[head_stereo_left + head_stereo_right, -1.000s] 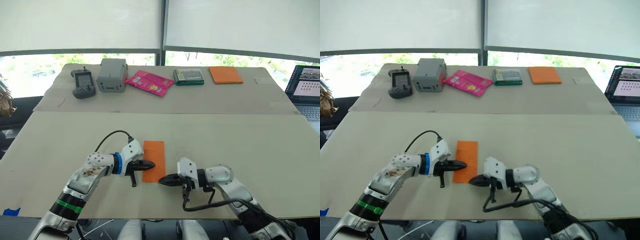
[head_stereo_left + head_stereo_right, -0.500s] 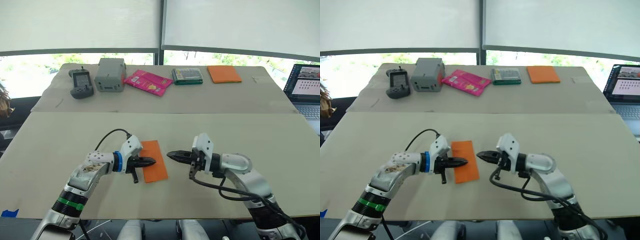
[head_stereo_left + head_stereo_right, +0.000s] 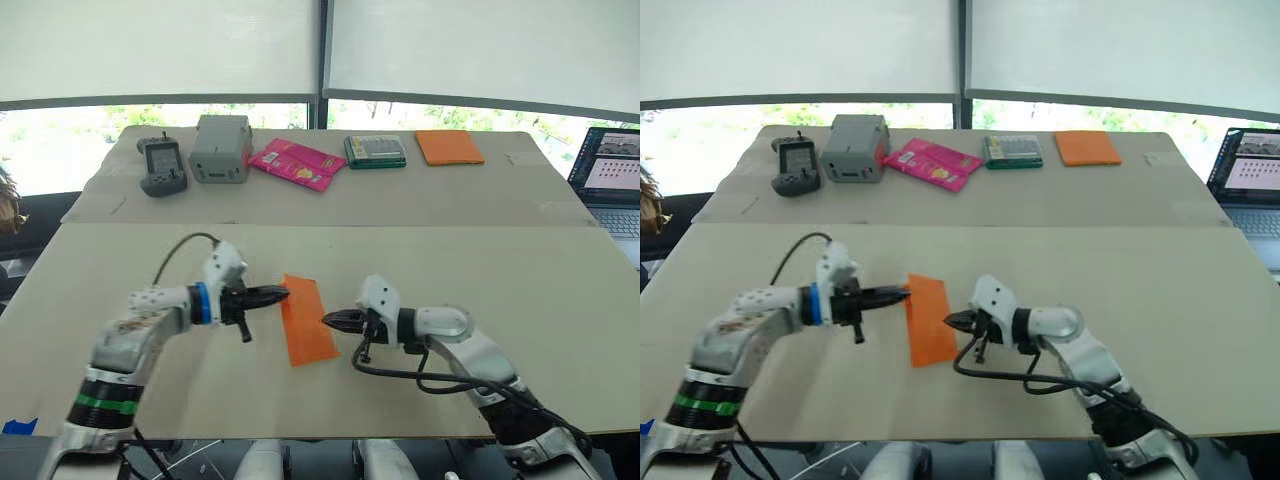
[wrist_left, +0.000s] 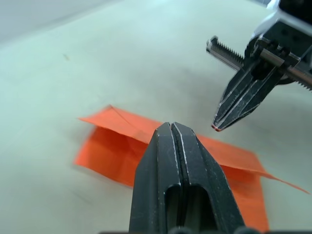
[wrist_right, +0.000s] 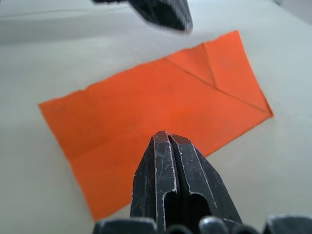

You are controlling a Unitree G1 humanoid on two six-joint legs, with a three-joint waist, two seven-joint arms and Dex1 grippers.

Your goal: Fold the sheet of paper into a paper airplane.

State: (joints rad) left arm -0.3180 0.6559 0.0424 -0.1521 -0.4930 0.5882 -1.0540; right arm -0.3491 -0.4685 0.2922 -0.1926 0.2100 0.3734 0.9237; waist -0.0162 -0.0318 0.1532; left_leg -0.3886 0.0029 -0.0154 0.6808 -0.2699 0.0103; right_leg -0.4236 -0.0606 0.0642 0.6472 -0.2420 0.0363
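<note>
Both grippers closed — left gripper (image 3: 277,294) facing right gripper (image 3: 331,320).

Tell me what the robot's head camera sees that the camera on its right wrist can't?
The head camera alone takes in the far table's things: a gray box, a pink packet and an orange pad. The right wrist view alone shows a small folded corner flap up close. Both show the sheet of paper flat on the table, the shut right gripper beside it, and the left gripper.
</note>
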